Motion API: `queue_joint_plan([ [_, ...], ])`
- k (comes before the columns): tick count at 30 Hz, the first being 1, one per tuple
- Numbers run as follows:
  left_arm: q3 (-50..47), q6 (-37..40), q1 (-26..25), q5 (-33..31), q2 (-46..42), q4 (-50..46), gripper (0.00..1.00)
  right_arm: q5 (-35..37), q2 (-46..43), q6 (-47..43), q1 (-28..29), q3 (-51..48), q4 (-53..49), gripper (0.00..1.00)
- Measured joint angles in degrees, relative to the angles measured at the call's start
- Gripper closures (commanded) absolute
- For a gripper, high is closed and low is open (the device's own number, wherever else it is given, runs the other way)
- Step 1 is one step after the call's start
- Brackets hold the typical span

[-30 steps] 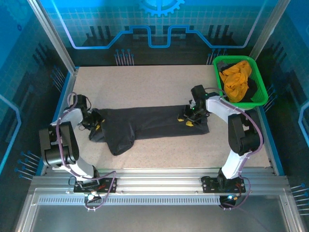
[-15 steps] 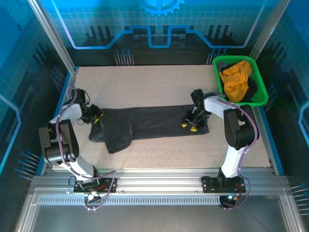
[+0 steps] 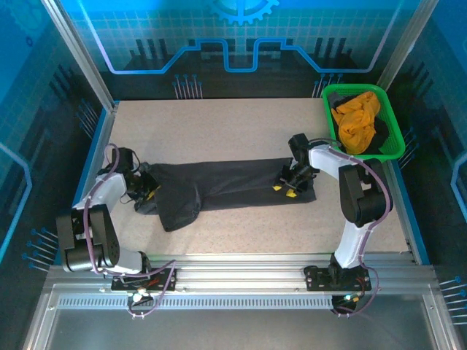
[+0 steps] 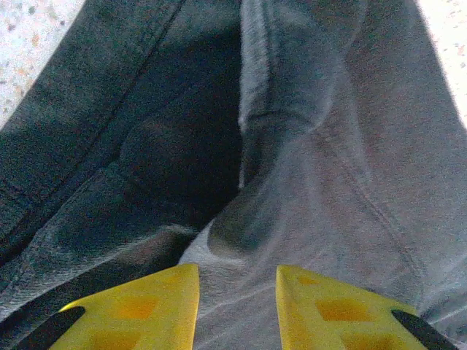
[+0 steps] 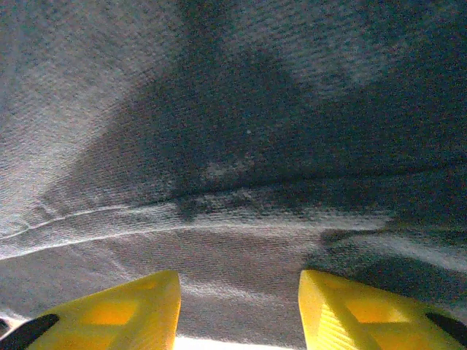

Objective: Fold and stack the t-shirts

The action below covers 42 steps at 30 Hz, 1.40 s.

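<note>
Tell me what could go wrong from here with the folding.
1. The black shirt has a loose flap sagging toward the near edge on its left; lifting the ends now may leave it dragging and spoil the fold.
2. The left fingers straddle a bunched ridge of cloth, so they may pinch several layers or slip.
3. The right fingers sit at the hem, near the edge; a shallow grip could drop that end.

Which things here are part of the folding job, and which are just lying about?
Job:
- black t-shirt, laid across the table
- orange t-shirt, bunched in the green basket

Lying about:
- the green basket itself, at the far right corner
</note>
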Motion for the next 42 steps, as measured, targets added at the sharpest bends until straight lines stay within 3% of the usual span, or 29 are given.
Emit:
queue_joint_plan([
  [4,-0.85,0.11,-0.09,0.02,1.57,0.92,0.76,-0.17,0.83,0.0,0.0,0.02,0.13,0.53],
  [10,-0.85,0.31,-0.33,0.0,3.58,2.38,1.0,-0.13,1.79,0.04,-0.04,1.09,-0.61,0.55],
  [14,-0.83,0.13,-0.37,0.0,1.95,2.03,1.0,-0.07,2.03,0.04,-0.04,1.42,-0.98,0.55],
  [15,-0.83,0.07,-0.37,-0.02,1.18,1.77,0.92,-0.07,2.1,0.04,-0.04,1.53,-1.09,0.55],
  [17,-0.83,0.0,-0.44,-0.44,-0.44,0.96,0.65,-0.09,2.12,0.07,-0.04,1.55,-1.11,0.55],
  [18,-0.83,0.04,-0.55,-0.9,-1.55,0.42,0.58,-0.09,2.12,0.04,-0.04,1.55,-1.11,0.55],
  [23,-0.85,0.44,-0.66,-2.01,-3.67,-0.09,0.6,-0.28,2.62,0.04,-0.04,2.27,-1.51,0.55],
  [33,-2.73,2.58,-0.66,-1.92,3.02,6.93,0.69,-0.81,2.99,0.0,-0.07,2.71,-1.51,0.54],
  [36,-3.54,3.15,-0.7,-1.99,3.04,7.45,0.68,-0.94,3.06,0.02,-0.07,2.71,-1.49,0.54],
  [38,-3.54,3.06,-0.96,-2.99,3.02,7.43,0.6,-0.92,3.19,0.02,-0.11,2.71,-1.51,0.54],
  [42,-3.89,3.02,-1.44,-5.01,2.38,6.51,0.59,-1.07,3.5,0.07,-0.24,3.06,-1.79,0.54],
])
